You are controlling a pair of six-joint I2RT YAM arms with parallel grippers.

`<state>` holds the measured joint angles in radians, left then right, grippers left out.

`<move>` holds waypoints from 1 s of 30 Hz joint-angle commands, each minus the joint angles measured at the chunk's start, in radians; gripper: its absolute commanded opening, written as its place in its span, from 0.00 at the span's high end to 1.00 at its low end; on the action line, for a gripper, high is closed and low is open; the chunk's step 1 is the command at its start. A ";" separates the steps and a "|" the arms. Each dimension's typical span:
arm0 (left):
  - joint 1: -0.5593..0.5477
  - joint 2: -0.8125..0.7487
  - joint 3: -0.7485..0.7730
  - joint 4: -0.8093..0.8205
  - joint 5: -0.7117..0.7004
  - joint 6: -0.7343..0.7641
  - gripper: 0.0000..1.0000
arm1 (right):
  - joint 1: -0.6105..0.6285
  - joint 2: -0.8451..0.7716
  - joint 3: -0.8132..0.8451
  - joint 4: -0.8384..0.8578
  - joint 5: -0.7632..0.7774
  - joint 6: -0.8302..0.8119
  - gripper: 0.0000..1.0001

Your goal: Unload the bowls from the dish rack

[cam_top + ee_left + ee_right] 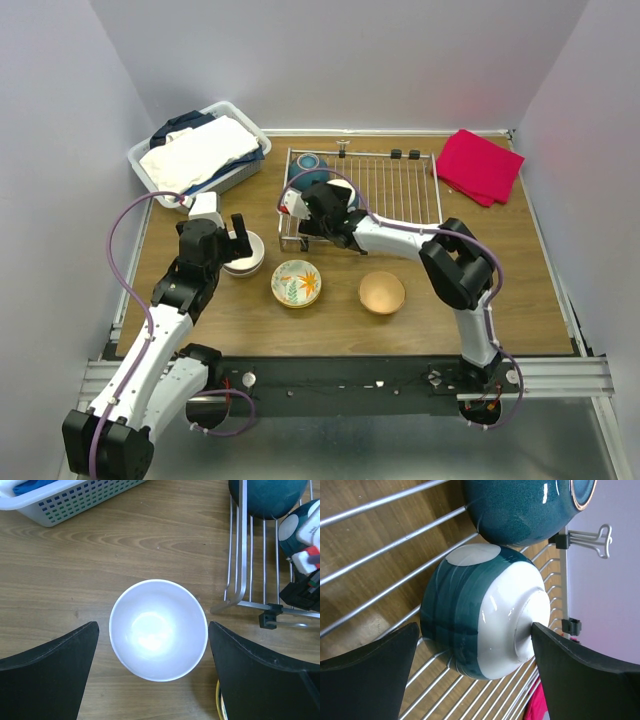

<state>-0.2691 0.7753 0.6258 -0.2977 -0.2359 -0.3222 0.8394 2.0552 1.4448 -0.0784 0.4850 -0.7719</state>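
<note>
The silver wire dish rack [400, 190] lies at the back centre of the table. A dark teal bowl [310, 165] sits in its far left corner. My right gripper [322, 207] is open over the rack's left part, its fingers either side of a teal-and-white bowl [485, 610] lying tipped on the wires. One finger [570, 670] touches the bowl's foot; the other stands apart. The dark teal bowl [520, 505] is just beyond. My left gripper [238, 240] is open above a white bowl [158, 629] standing upright on the table, its fingers wide of the rim.
A floral bowl [297, 282] and a beige bowl [382, 292] stand on the table in front of the rack. A white laundry basket [200, 150] with cloth is at the back left. A red cloth [480, 165] lies at the back right.
</note>
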 commanded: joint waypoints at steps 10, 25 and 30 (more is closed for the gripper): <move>-0.018 -0.019 -0.005 0.029 -0.032 0.012 0.01 | 0.012 0.151 -0.024 -0.023 0.112 -0.009 0.06; -0.022 -0.028 -0.006 0.032 -0.025 0.012 0.01 | 0.023 -0.006 0.031 -0.052 0.121 0.039 0.40; -0.024 -0.028 -0.008 0.034 -0.020 0.012 0.01 | 0.021 -0.043 0.045 -0.064 0.096 0.091 0.48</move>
<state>-0.2859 0.7628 0.6258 -0.2920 -0.2398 -0.3180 0.8627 2.0731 1.4639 -0.0654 0.6121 -0.7593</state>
